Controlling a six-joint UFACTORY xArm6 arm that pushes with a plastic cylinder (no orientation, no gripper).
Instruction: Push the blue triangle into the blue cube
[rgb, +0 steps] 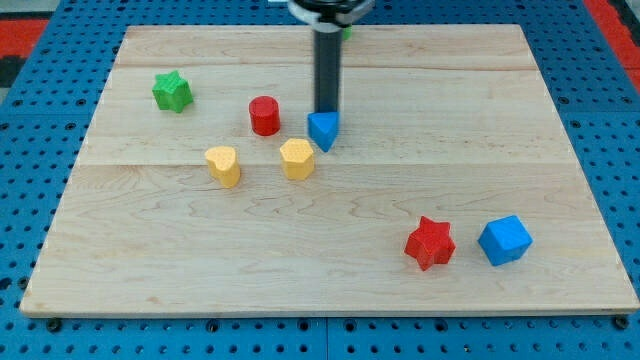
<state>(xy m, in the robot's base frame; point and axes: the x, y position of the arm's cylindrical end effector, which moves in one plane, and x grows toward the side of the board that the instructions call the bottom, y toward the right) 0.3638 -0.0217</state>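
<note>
The arm ends in a straight dark rod, and there is no claw on it to be open or closed (only the rod's lower end does the work). The rod's tip (327, 110) sits at the top edge of the small blue triangular block (323, 130), touching it or very nearly so, on the side toward the view's top. That blue triangle lies near the middle of the pale wooden table (480, 120), with a yellow block of rounded hexagonal shape (297, 158) just beside it at lower left and a red cylinder (264, 115) to its left. The blue cube (505, 240) stands well apart, toward the view's bottom right, with a red star-shaped block (430, 242) just beside it on the left. The push must therefore run down and rightward; the tip probably needs to be more on the triangle's upper left.
</note>
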